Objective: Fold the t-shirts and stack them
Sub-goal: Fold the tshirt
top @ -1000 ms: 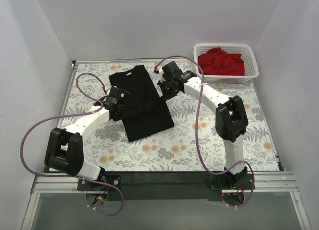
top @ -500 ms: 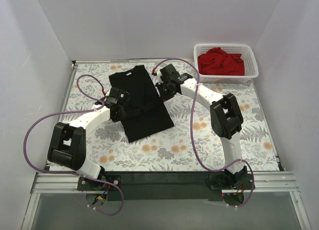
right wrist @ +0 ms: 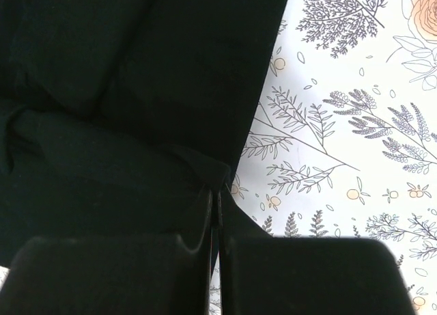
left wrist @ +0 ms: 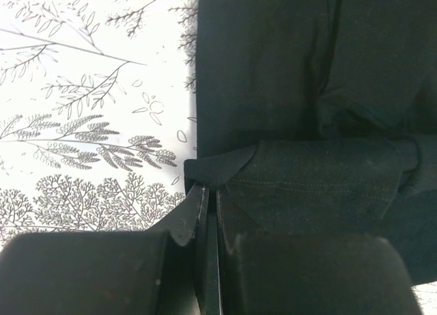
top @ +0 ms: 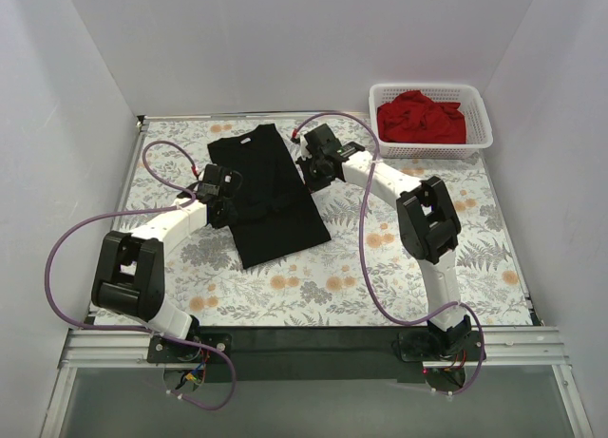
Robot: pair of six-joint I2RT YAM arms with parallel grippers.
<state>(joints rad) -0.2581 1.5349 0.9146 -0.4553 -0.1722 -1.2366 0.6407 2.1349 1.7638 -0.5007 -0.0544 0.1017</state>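
Left pincer (left wrist: 208, 193) pinches black t-shirt (top: 277, 215) at left edge; right pincer (right wrist: 216, 190) pinches right edge; long axis runs far-near between them.

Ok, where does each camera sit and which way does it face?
Top external: above and behind the bases, looking down on the table and black t-shirt; left arm and right arm show.
Left wrist: on its arm, looking down past the left gripper, shut on the shirt's edge.
Right wrist: likewise, past the right gripper, opposite edge.
Shared: black t-shirt.
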